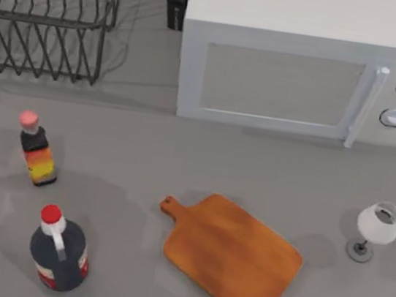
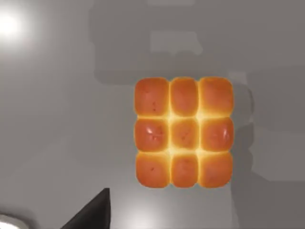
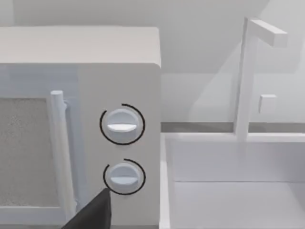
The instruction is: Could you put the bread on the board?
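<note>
Twice looked for claw state, couldn't tell either time: saw just a dark tip of the left gripper [image 2: 93, 214] and the same for the right gripper [image 3: 93, 213]. Found the bread [image 2: 184, 132], a glossy orange three-by-three block of buns, flat on the grey table [image 2: 52, 119], under and ahead of the left gripper, clearly apart from it. Faced the right gripper onto the microwave [image 3: 78, 119], close to its two round knobs [image 3: 122, 125], with the white sink [image 3: 233, 186] and faucet [image 3: 245, 76] beside that. Logged the board [image 1: 231, 254] from the top view, lying flat and angled on the table in front of the microwave, knob handle at the corner nearest the bottles. Couldn't place the board relative to either claw. Noted a small bottle with an orange-yellow label [image 1: 37, 152] and a big dark red-capped bottle [image 1: 58, 251] well off the board's handle side, a wire rack [image 1: 47, 16] behind them, a dark bottle [image 1: 177, 1] next to the microwave, and a white glass [image 1: 376, 227] on the board's other side.
</note>
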